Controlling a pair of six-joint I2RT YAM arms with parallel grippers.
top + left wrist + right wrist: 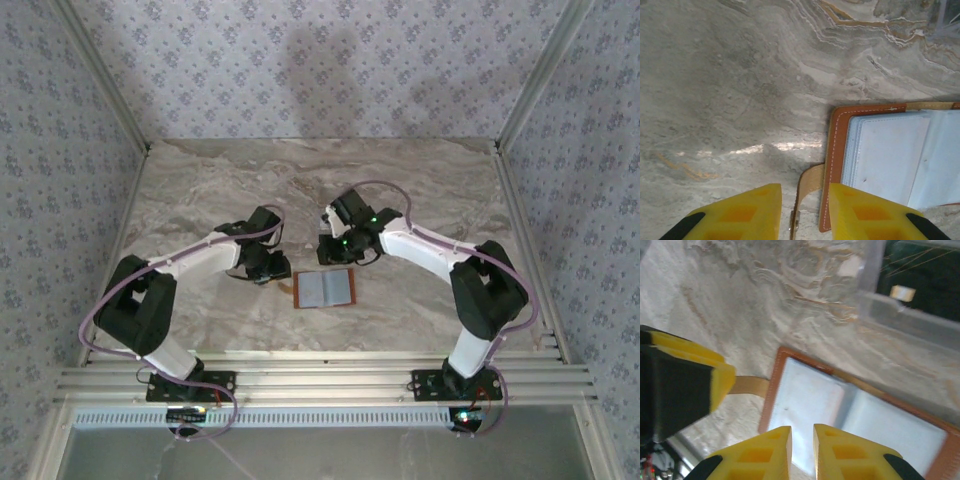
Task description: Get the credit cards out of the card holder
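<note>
The card holder lies open and flat on the marble table, orange-brown rim up, pale grey-blue sleeves showing. I cannot make out the credit cards apart from the pale sleeves. My left gripper sits at the holder's left edge. In the left wrist view the left gripper is open, the closure strap lies loose between its fingers, and the right finger overlaps the card holder at its brown rim. My right gripper hovers over the left sleeve of the card holder, jaws a narrow slit apart with nothing between them.
Wallpapered walls close the table in on three sides. Metal rails run along the near edge, by the arm bases. In the right wrist view a left gripper finger stands close beside the strap.
</note>
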